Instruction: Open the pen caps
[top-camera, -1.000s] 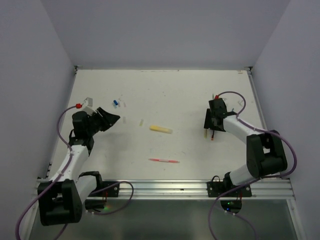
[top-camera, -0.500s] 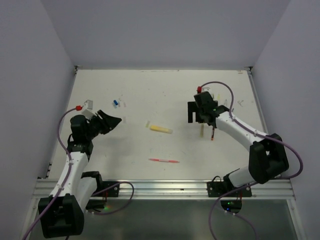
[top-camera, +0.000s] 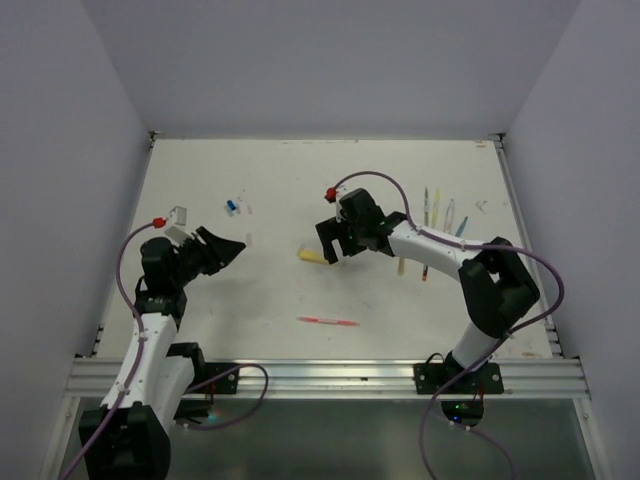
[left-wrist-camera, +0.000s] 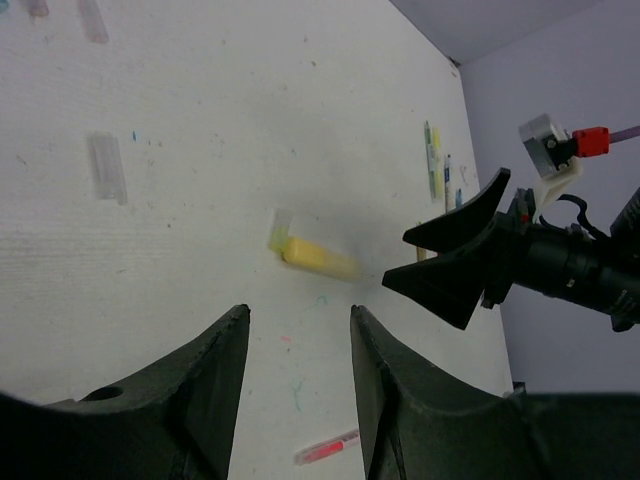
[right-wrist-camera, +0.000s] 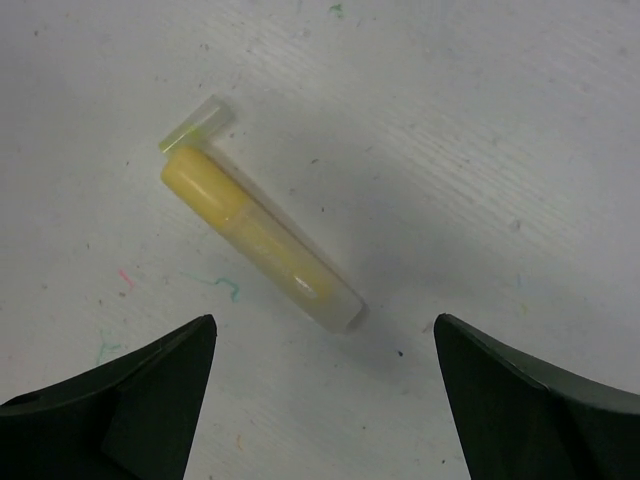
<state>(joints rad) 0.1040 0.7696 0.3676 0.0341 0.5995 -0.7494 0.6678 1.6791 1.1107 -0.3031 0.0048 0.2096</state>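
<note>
The stubby yellow plastic pen (right-wrist-camera: 255, 235) lies mid-counter (top-camera: 300, 180), its long axis running 10 to 4 o'clock in the right wrist view. It sits beneath the right hand (right-wrist-camera: 322, 325), which is spread wide and empty. The left hand (left-wrist-camera: 298, 330), half open and empty, is well off at 9 o'clock.

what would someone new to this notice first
The right claw, jaws spread wide and empty, hangs right above a stubby yellow pen near the middle of the white table. A thin pink-red pen lies alone nearer the arm bases, and a few slim pens sit in a row at the far right. The left claw hovers open at the left side, holding nothing.
</note>
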